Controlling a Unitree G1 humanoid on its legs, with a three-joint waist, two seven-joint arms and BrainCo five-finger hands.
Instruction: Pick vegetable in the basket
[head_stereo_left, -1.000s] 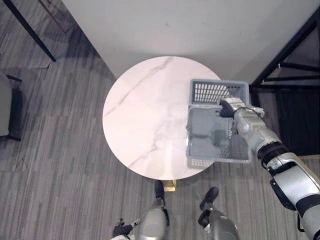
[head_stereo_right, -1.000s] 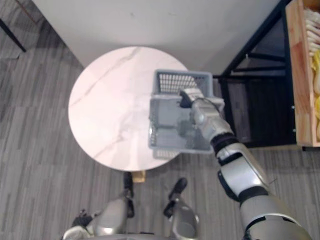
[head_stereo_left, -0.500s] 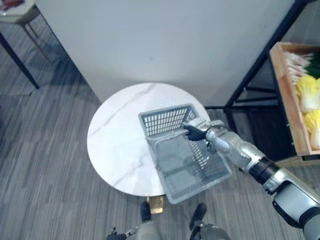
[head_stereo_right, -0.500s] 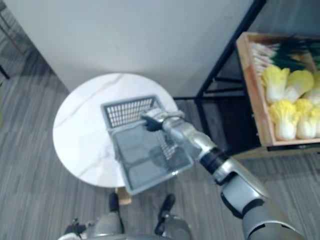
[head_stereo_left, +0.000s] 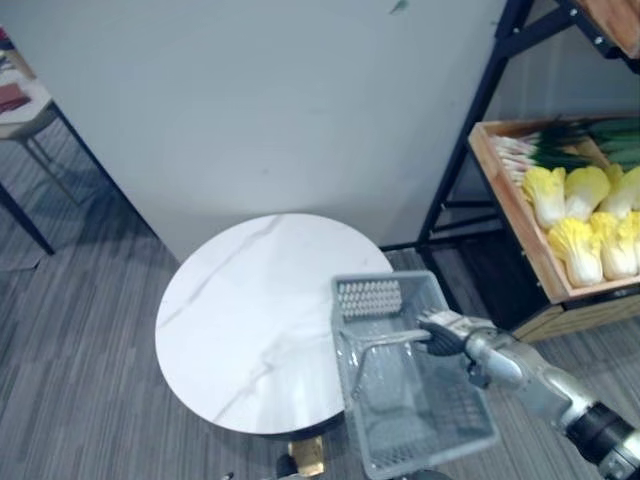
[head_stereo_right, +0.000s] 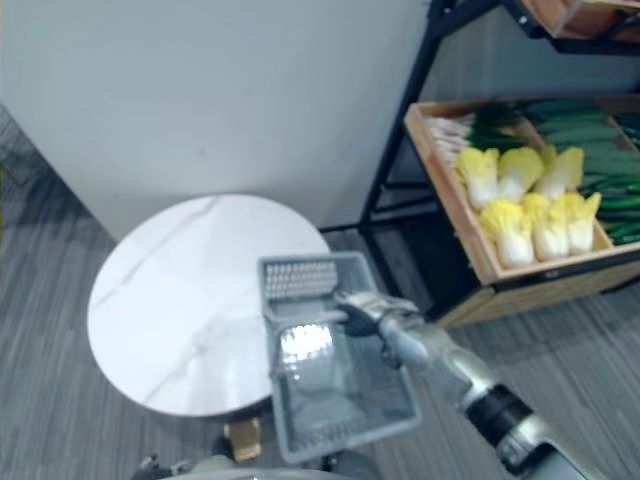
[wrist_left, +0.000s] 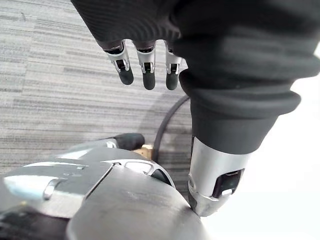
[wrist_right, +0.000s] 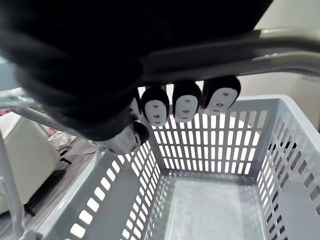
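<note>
Grey slotted plastic basket (head_stereo_left: 370, 298) lifted off the round white marble surface (head_stereo_left: 250, 320).
The right robot hand (head_stereo_left: 447, 333), fingers clamped round the basket's handle (head_stereo_left: 385, 340), has carried it, empty, toward the yellow-green cabbages (head_stereo_left: 580, 215) in a wooden crate (head_stereo_left: 510, 200) beyond the basket; picking can't start yet. The left robot hand (wrist_left: 145, 60) hangs slack-fingered.

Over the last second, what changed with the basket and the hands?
The right hand has lifted the basket by its handle and carried it rightward, mostly off the table; the camera swung too. Unchanged: the grip on the handle, the empty basket. The left hand hangs open.
</note>
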